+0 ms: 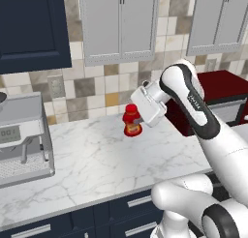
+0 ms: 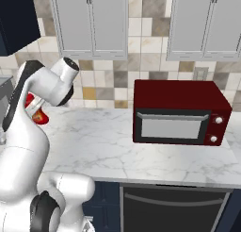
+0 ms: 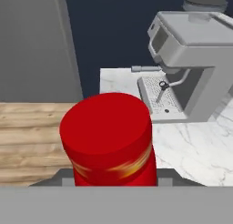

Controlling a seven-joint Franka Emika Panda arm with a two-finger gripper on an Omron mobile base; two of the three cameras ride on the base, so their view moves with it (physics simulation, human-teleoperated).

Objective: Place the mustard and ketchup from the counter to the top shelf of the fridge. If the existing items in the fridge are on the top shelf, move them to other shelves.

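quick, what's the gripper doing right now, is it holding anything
Gripper: closed on the ketchup, held up above the counter.

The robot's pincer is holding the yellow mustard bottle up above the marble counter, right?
Not quite. The bottle in the pincer is the red ketchup, not the yellow mustard. The left base view shows its red cap and yellow-orange label, lifted above the marble counter. The hand view shows the same red cap close up.
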